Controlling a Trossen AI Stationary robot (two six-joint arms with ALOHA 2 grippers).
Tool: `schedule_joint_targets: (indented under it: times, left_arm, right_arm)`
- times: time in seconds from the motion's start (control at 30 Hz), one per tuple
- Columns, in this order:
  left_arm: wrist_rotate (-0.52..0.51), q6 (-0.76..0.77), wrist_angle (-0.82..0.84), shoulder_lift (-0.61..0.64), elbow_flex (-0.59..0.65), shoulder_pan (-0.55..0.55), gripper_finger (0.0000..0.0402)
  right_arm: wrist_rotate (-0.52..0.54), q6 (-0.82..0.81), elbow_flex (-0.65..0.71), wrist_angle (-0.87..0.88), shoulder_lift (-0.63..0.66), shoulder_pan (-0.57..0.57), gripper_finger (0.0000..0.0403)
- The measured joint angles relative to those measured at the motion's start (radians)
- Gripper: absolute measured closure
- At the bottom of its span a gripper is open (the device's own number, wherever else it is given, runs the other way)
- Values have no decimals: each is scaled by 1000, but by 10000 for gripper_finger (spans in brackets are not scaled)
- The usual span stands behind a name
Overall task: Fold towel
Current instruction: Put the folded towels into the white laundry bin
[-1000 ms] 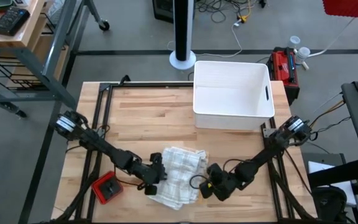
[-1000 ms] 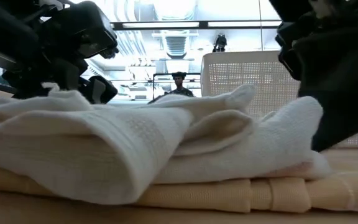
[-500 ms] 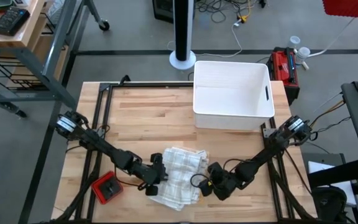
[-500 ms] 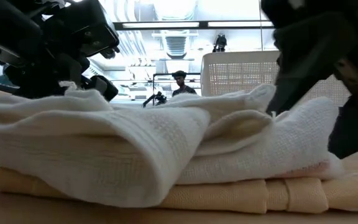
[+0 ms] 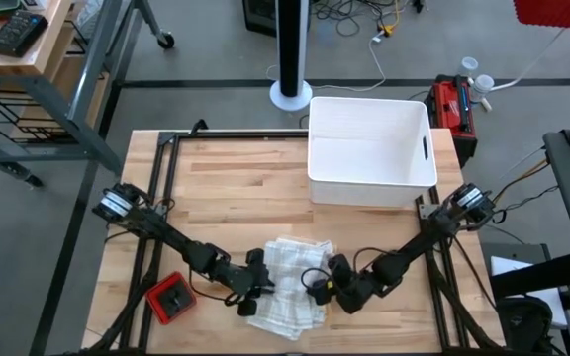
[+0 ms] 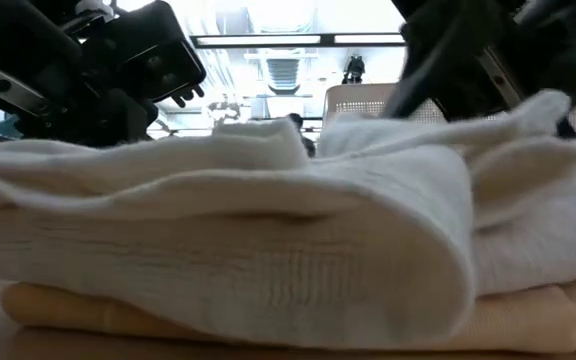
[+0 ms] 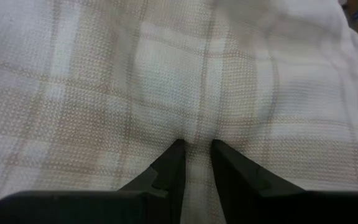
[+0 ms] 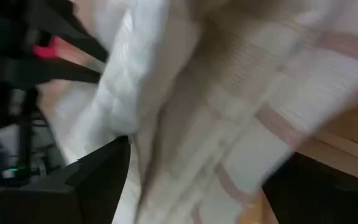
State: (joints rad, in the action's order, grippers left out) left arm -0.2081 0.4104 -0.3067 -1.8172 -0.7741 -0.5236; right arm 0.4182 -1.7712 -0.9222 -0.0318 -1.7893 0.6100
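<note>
Both arms are stretched low across the table (image 5: 226, 188) and meet at the towel (image 5: 287, 287), which sits bunched near the front edge, roughly in the middle. The left arm runs in from the left side, elbow down close to the wood, with the left gripper (image 5: 257, 289) at the towel's left edge. Its wrist view shows the two fingers (image 7: 169, 165) close together with a small ridge of plaid cloth pinched up between them, so it's gripping the towel. The right arm comes in from the right side in a similar low reach, and the right gripper (image 5: 322, 284) is at the towel's right edge. In its wrist view the fingers (image 8: 98, 177) stand wide apart with cloth draped between them, not clamped on anything. From the low view the towel (image 6: 268, 250) is a thick folded stack, top layer curled over on itself, with both grippers looming dark behind it. A white bin (image 5: 369, 148) sits at the back right of the table, and a red thing (image 5: 171, 299) lies near the front left, just beside the left arm.
</note>
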Motion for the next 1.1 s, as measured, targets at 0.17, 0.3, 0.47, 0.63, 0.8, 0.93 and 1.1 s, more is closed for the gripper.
schedule_joint_targets:
  times: [0.17, 0.3, 0.47, 0.63, 0.8, 0.93, 1.1]
  left_arm:
    - [-7, -8, -1, -1, 1, 0, 326]
    - [-8, -9, -4, -1, 2, 0, 326]
    - [-9, -14, -3, -2, 2, 0, 326]
    - [-10, -14, -3, -2, 2, 0, 326]
    - [-15, -13, -3, -2, 3, 0, 326]
    - [-17, -10, -7, -2, 3, 0, 326]
    - [-18, -7, -16, -3, 4, 0, 326]
  right_arm:
    - [3, 47, 4, -84, 0, -18, 80]
    - [2, 62, 3, -113, -15, -31, 80]
    - [-50, 188, 3, -241, -32, -41, 81]
    - [-47, 226, 4, -243, -33, -26, 81]
    - [-8, 295, 8, -256, -32, 2, 82]
    - [18, 306, 30, -310, -32, 12, 84]
    - [82, 310, 89, -484, -33, 15, 86]
